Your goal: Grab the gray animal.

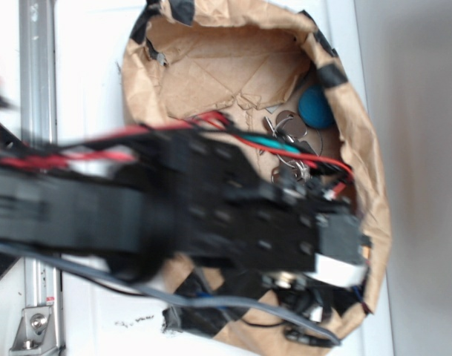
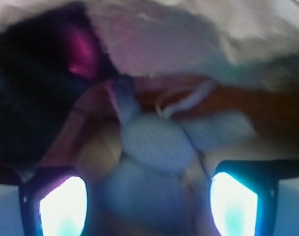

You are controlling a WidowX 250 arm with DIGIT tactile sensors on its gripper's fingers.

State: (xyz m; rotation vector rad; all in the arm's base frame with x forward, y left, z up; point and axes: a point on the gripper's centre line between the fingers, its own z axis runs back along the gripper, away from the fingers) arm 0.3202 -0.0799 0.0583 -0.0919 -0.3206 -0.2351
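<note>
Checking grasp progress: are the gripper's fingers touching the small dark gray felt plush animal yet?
Not yet. The wrist view is blurred but shows the fingers wide open, clear of the toy; the exterior view's black arm hides the gripper and toy.

A white tabletop [image 1: 84, 67] fills the left and upper part of the exterior view, brightly and evenly lit. A silvery metal rail [image 1: 38, 81] runs top to bottom along the left of the frame, ending in a bracket with a bolt [image 1: 37, 322] at the lower left. Down the right side lies a plain pale grey surface [image 1: 426, 178] (wall or floor, hard to tell). The wrist view is blurred but shows the inside of a paper bag.
</note>
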